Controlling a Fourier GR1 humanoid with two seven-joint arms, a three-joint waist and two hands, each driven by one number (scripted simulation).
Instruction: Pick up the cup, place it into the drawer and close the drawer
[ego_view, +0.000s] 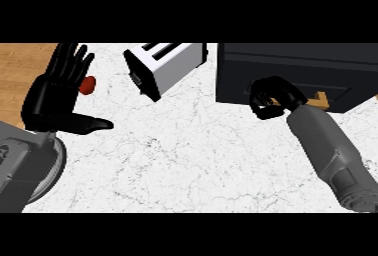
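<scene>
A black drawer cabinet (295, 65) stands at the counter's back right. Its drawer front (347, 95) carries a tan handle (320, 101). My right hand (272, 95) is at that front, fingers curled round the handle's left part, with tan showing between them. No cup shows anywhere; the inside of the drawer is hidden. My left hand (53, 95) rests open at the left edge, fingers up, thumb pointing right.
A silver toaster (168, 64) lies angled at the back middle. A small red object (88, 85) sits just behind my left hand's fingers. The white marble counter (184, 150) meets a wooden strip (22, 65) at the far left.
</scene>
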